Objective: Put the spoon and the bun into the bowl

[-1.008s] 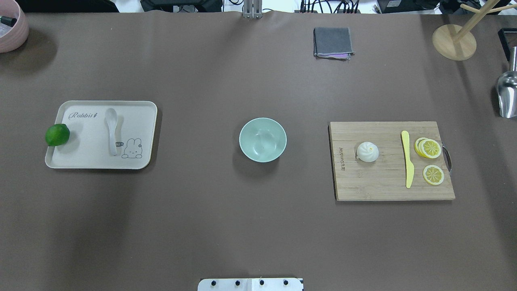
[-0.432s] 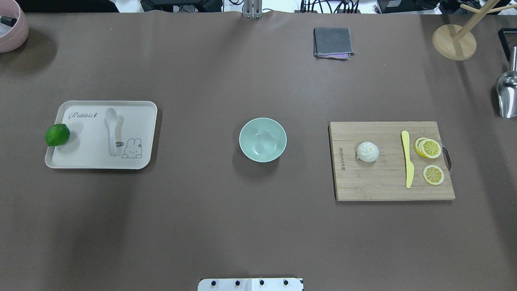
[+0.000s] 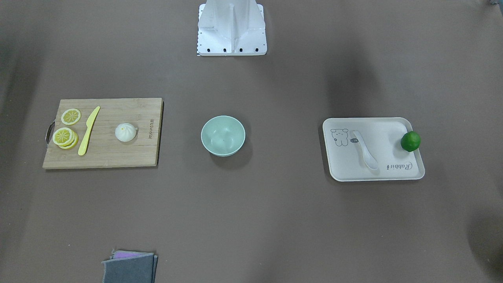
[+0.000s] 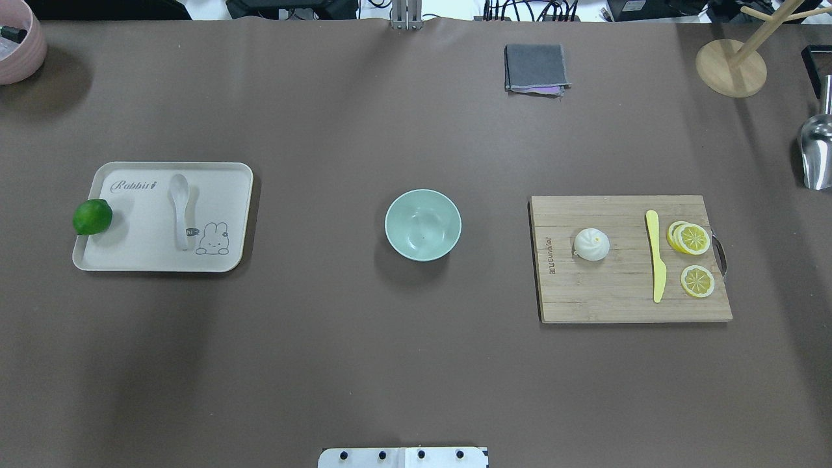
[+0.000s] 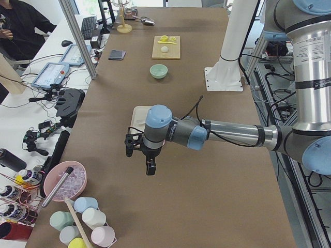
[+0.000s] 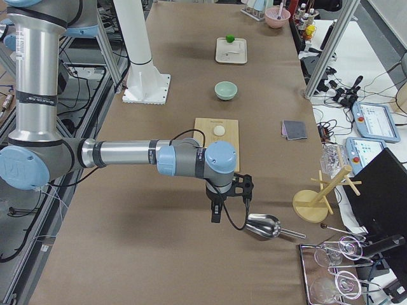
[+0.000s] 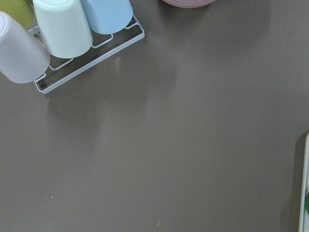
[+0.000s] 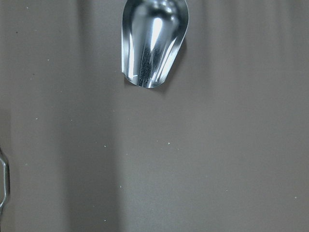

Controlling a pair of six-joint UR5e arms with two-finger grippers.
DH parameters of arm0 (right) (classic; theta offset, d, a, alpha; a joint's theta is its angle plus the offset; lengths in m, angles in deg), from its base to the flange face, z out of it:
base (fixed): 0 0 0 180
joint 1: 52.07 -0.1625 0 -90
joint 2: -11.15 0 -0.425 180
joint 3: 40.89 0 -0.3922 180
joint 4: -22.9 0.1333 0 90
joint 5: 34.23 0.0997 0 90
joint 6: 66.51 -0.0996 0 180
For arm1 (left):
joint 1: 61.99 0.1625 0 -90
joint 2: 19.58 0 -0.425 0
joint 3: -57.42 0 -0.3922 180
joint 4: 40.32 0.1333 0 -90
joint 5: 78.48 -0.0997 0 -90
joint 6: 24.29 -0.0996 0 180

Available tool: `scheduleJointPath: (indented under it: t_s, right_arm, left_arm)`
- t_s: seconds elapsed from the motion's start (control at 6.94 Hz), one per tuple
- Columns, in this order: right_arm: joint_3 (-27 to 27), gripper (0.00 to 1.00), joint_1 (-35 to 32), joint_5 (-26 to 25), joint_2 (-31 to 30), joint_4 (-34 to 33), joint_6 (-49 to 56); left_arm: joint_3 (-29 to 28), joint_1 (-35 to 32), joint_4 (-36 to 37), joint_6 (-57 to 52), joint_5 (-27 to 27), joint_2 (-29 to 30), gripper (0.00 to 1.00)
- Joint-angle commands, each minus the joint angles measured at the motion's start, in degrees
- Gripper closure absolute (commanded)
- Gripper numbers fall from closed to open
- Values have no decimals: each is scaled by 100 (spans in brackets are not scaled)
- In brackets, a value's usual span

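The white spoon (image 4: 179, 209) lies on a cream tray (image 4: 224, 188) at the table's left. The white bun (image 4: 591, 244) sits on a wooden cutting board (image 4: 604, 296) at the right. The mint-green bowl (image 4: 422, 224) stands empty in the middle between them. Neither gripper shows in the overhead or front-facing view. My left gripper (image 5: 150, 169) hangs over the table's left end, beyond the tray. My right gripper (image 6: 216, 216) hangs over the right end, beyond the board, near a metal scoop (image 6: 262, 226). I cannot tell whether either is open or shut.
A green lime (image 4: 92, 216) rests at the tray's left edge. A yellow knife (image 4: 656, 255) and lemon slices (image 4: 691, 238) lie on the board. A grey cloth (image 4: 535, 67), a wooden stand (image 4: 730, 67) and a pink bowl (image 4: 18, 40) stand along the far side. A cup rack (image 7: 67, 34) is at the left end.
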Motion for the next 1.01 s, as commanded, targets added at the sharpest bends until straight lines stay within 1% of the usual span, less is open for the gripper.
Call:
scheduleJointPath:
  t_s: [0.0, 0.86]
  right_arm:
    - [4, 0, 2, -23, -3, -2, 7]
    - [-66, 0, -7, -14, 15, 7, -2]
  left_arm:
    - [-133, 8, -11, 9, -1, 32, 2]
    - [-134, 34, -20, 9, 96, 173, 2]
